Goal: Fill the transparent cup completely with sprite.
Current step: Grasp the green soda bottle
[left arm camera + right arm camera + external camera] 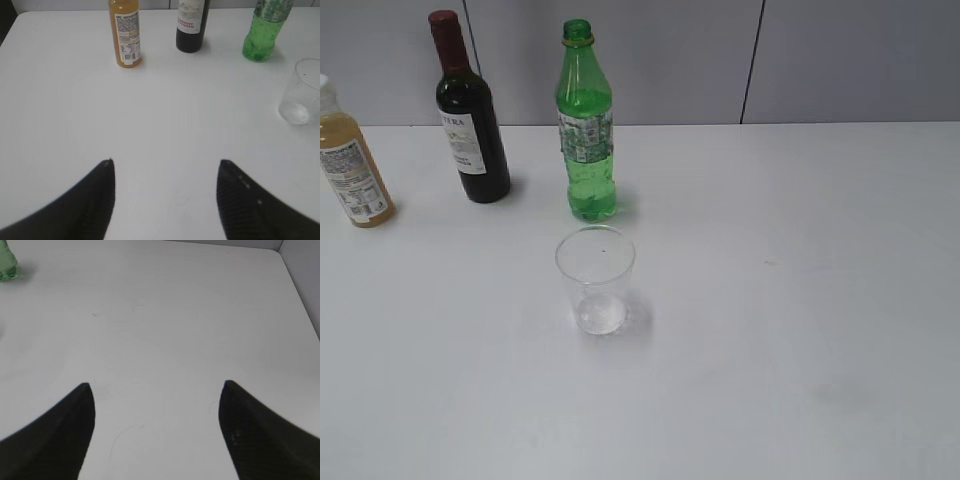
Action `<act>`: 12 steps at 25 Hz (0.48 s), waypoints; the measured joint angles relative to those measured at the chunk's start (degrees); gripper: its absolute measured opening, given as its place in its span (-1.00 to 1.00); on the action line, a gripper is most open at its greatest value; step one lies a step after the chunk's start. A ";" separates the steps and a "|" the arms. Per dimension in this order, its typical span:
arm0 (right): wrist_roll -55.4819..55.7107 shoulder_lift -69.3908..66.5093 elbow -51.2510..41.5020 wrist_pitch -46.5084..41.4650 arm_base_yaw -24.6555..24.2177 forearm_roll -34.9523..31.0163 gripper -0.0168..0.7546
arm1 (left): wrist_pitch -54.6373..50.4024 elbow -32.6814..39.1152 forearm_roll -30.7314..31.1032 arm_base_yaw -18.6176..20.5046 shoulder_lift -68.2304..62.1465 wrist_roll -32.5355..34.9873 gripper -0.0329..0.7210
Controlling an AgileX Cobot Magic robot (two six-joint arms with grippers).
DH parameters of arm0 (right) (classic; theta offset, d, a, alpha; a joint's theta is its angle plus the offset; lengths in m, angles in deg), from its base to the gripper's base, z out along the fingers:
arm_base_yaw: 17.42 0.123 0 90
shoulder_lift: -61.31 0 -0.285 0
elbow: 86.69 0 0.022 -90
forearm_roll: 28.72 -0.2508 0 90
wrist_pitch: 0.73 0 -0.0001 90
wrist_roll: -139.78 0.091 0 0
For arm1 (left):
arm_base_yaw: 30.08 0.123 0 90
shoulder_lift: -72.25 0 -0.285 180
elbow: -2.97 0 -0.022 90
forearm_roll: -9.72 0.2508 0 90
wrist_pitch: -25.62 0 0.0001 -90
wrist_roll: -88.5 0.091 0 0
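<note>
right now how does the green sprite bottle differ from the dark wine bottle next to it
The sprite bottle is translucent green with a green cap; the wine bottle is dark, nearly opaque, red-capped. The sprite bottle's label is a band around its middle; the wine bottle's is a white label lower down. Both stand upright near the table's back edge.

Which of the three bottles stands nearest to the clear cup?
The green bottle stands nearest, just behind the transparent cup. It is translucent green with a green cap, while the dark wine bottle and the yellowish juice bottle stand farther left.
</note>
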 joint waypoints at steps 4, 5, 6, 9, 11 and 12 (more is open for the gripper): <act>0.00 0.00 0.00 0.00 0.00 0.00 0.57 | 0.00 0.00 0.00 0.00 0.00 0.00 0.39; 0.00 0.00 0.00 0.00 0.00 0.00 0.57 | 0.00 0.00 0.00 0.00 0.00 0.00 0.39; 0.00 0.00 0.00 0.00 0.00 0.00 0.57 | 0.00 0.00 0.00 0.00 0.00 0.00 0.39; 0.00 0.00 0.00 0.00 0.00 0.00 0.57 | 0.00 0.00 0.00 0.00 0.00 0.00 0.39; 0.00 0.00 0.00 0.00 0.00 0.00 0.57 | 0.00 0.00 0.00 0.00 0.00 0.00 0.39; 0.00 0.00 0.00 0.00 0.00 0.00 0.57 | 0.00 0.00 0.00 0.00 0.00 0.00 0.39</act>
